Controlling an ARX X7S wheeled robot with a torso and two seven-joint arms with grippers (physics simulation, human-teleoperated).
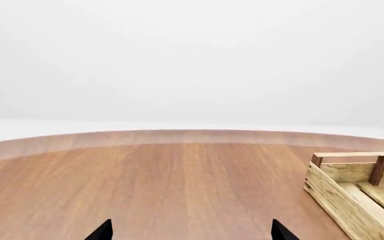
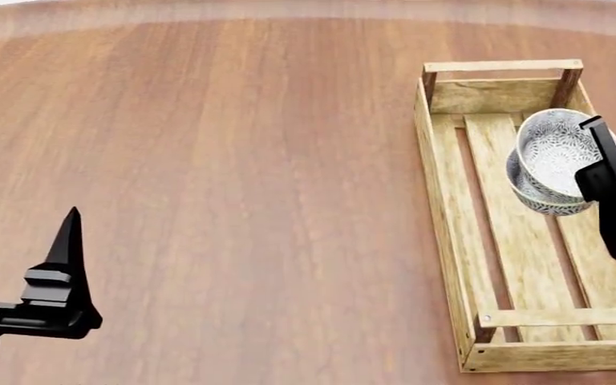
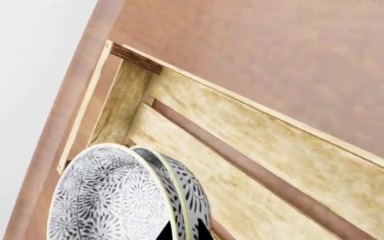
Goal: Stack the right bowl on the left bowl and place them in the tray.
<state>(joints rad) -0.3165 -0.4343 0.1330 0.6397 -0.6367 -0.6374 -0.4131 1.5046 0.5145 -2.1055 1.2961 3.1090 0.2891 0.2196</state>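
- Two patterned bowls nested together, the inner bowl (image 2: 557, 146) sitting in the outer bowl (image 2: 544, 200), tilted on edge over the far half of the tray (image 2: 449, 233).
- Right gripper (image 3: 184, 233) pinching the bowls at the rim: in the right wrist view one dark fingertip on each side of the stacked rims, pressed onto them.
- Whether the lower bowl touches the slats: cannot tell from these views.
- Tray lying lengthwise on the right side of the wooden table (image 2: 222, 176), light planks, slatted bottom, raised bar at each end.
- Left gripper (image 1: 190, 231) low at the near left of the head view, well apart from the tray, holding nothing.
- Left fingertips (image 1: 102, 231) spread wide in the left wrist view, bare table between them, a tray end showing at the edge.
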